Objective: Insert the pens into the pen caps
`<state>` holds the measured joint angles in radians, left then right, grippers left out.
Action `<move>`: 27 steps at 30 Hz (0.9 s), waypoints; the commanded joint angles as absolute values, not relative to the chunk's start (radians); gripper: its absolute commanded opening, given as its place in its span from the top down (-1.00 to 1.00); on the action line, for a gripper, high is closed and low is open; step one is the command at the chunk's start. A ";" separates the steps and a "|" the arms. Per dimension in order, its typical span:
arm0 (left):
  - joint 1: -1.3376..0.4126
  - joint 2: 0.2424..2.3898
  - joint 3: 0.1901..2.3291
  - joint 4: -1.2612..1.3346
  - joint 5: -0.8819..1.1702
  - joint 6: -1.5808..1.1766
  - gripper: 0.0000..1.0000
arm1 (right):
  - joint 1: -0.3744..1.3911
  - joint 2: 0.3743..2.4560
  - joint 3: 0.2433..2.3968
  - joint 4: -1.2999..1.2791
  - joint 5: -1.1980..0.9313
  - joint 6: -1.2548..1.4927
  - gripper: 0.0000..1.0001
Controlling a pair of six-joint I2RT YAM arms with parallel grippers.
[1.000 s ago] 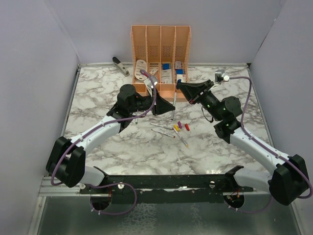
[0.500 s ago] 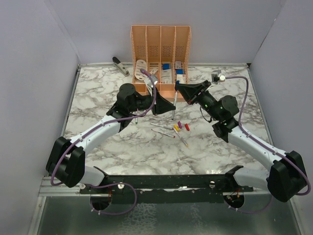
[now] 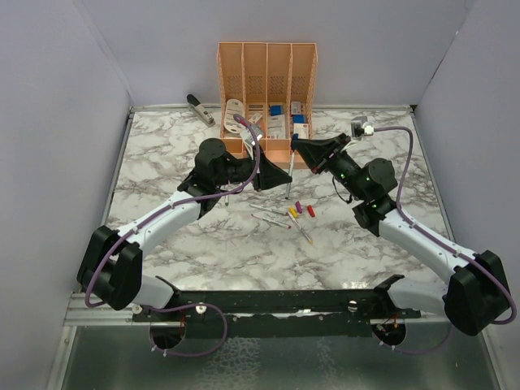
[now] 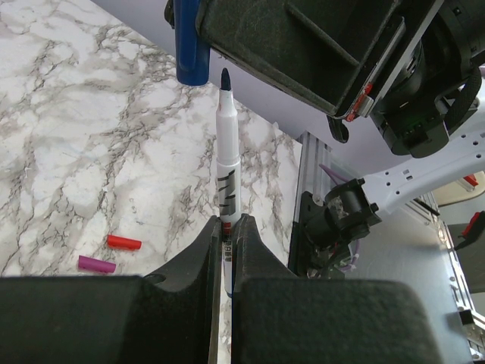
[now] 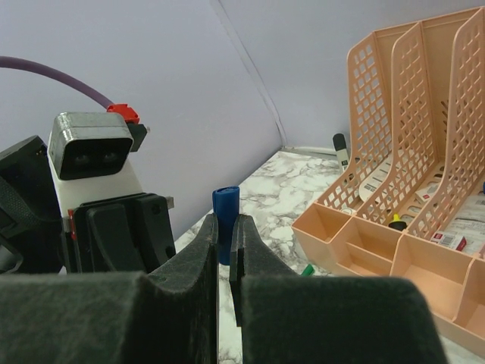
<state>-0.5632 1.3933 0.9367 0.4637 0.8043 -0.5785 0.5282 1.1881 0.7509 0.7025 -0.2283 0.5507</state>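
My left gripper [image 4: 227, 227] is shut on a white pen [image 4: 227, 178] with a dark blue tip. My right gripper [image 5: 224, 227] is shut on the blue cap [image 5: 225, 206]. In the left wrist view the pen's tip stands just right of the blue cap's [image 4: 192, 45] lower end, outside it. In the top view both grippers, left [image 3: 284, 175] and right [image 3: 297, 147], meet above the table in front of the organizer. Loose pens [image 3: 270, 210] lie below them with the yellow [image 3: 292, 213], purple [image 3: 299, 207] and red [image 3: 310, 210] caps. A green cap [image 5: 306, 269] lies by the organizer.
The peach organizer [image 3: 268, 97] stands at the back middle, close behind both grippers, and fills the right of the right wrist view [image 5: 409, 152]. A grey-black stapler [image 3: 199, 108] lies at the back left. The red [image 4: 123, 243] and purple [image 4: 96, 264] caps show under my left gripper.
My right gripper with the blue cap has moved a little left, closer to the left gripper and its pen. The left arm has barely moved.
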 commanded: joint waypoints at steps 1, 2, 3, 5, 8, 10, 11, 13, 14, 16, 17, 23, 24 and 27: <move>-0.561 1.392 0.928 0.500 0.834 -0.586 1.00 | 0.526 1.168 0.782 0.706 -0.197 0.511 0.98; -0.560 1.392 0.922 0.500 0.833 -0.587 1.00 | 0.526 1.167 0.790 0.707 -0.195 0.505 0.98; -0.560 1.391 0.919 0.500 0.831 -0.587 1.00 | 0.526 1.167 0.796 0.706 -0.195 0.499 0.98; -0.560 1.389 0.916 0.500 0.827 -0.587 1.00 | 0.526 1.166 0.803 0.703 -0.195 0.494 0.98; -0.560 1.390 0.918 0.500 0.826 -0.584 1.00 | 0.526 1.156 0.797 0.710 -0.191 0.493 0.98; -0.560 1.393 0.916 0.500 0.827 -0.586 1.00 | 0.526 1.152 0.793 0.713 -0.183 0.492 0.98; -0.560 1.395 0.914 0.500 0.828 -0.586 1.00 | 0.526 1.151 0.795 0.710 -0.181 0.492 0.98; -0.560 1.397 0.914 0.500 0.830 -0.584 1.00 | 0.526 1.151 0.797 0.700 -0.186 0.494 0.98; -0.560 1.399 0.917 0.500 0.831 -0.583 1.00 | 0.526 1.150 0.797 0.698 -0.191 0.495 0.98; -0.561 1.400 0.921 0.499 0.831 -0.583 1.00 | 0.526 1.149 0.792 0.695 -0.200 0.502 0.97; -0.560 1.402 0.926 0.500 0.829 -0.582 1.00 | 0.525 1.148 0.789 0.696 -0.203 0.506 0.98; -0.560 1.409 0.937 0.500 0.818 -0.580 1.00 | 0.526 1.146 0.772 0.687 -0.227 0.536 0.97; -0.560 1.410 0.937 0.500 0.818 -0.580 1.00 | 0.526 1.145 0.770 0.685 -0.230 0.540 0.98; -0.560 1.413 0.937 0.500 0.816 -0.580 1.00 | 0.526 1.143 0.762 0.679 -0.242 0.553 0.98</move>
<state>-0.5632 1.4029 0.9234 0.4641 0.8043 -0.5819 0.5282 1.1690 0.7696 0.6987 -0.2115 0.5285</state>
